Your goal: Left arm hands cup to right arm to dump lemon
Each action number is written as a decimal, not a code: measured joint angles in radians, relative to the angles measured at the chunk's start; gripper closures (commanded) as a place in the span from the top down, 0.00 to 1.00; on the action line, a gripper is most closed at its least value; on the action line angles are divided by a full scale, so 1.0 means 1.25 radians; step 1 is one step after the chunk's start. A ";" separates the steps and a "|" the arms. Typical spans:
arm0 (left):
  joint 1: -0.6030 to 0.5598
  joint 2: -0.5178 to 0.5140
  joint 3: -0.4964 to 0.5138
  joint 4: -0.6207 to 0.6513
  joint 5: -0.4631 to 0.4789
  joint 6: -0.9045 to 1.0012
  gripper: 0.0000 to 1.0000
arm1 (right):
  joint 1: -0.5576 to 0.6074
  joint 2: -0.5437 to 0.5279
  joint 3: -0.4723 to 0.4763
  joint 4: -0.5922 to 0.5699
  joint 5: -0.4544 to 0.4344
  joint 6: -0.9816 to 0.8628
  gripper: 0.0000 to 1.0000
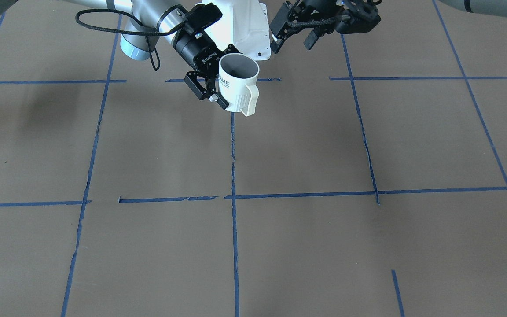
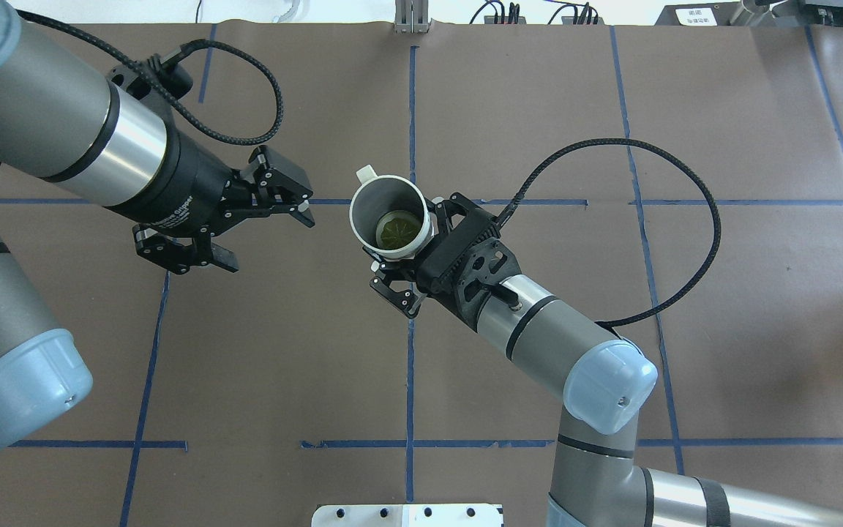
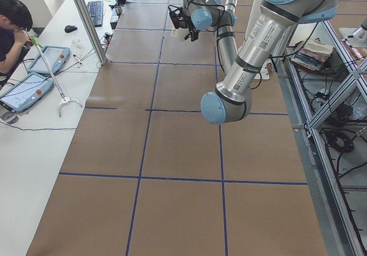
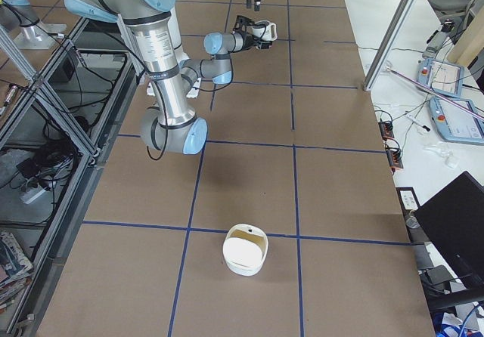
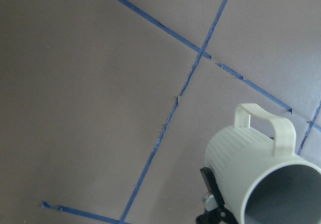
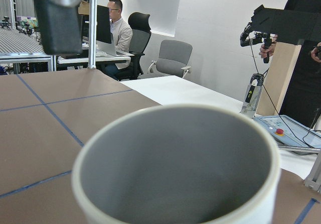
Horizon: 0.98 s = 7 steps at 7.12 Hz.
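The white ribbed cup (image 2: 363,212) is held upright above the table's middle, with my right gripper (image 2: 401,252) shut on its sides. A yellow-green lemon slice (image 2: 397,229) lies in its grey bottom. In the front-facing view the cup (image 1: 238,92) shows its handle and dark lettering, with the right gripper (image 1: 229,78) around it. My left gripper (image 2: 269,238) hangs open and empty, a short way to the cup's left. It also shows in the front-facing view to the right of the cup. The left wrist view has the cup (image 5: 251,158) at lower right; in the right wrist view the cup (image 6: 175,158) fills the lower middle of the frame.
Brown paper with blue tape lines (image 1: 233,193) covers the table. A white bowl-like container (image 4: 245,250) stands on the table towards its right end. The white base plate (image 2: 407,514) is at the robot's side. People sit at desks (image 3: 14,20) beyond the table.
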 measured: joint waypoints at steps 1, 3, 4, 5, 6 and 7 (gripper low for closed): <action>-0.003 0.044 0.002 0.001 0.021 0.086 1.00 | 0.001 -0.004 -0.002 0.000 -0.002 0.055 0.09; -0.012 0.136 0.006 0.019 0.061 0.318 1.00 | 0.006 -0.017 -0.003 -0.001 -0.010 0.269 0.04; -0.023 0.160 0.008 0.045 0.069 0.413 1.00 | 0.013 -0.025 -0.005 -0.007 -0.025 0.311 0.00; -0.033 0.182 0.008 0.067 0.078 0.487 1.00 | 0.028 -0.041 -0.007 -0.024 -0.048 0.331 0.00; -0.037 0.200 0.008 0.077 0.084 0.525 1.00 | 0.056 -0.059 -0.007 -0.058 -0.058 0.342 0.00; -0.038 0.215 0.008 0.080 0.087 0.538 1.00 | 0.092 -0.075 -0.007 -0.098 -0.050 0.347 0.00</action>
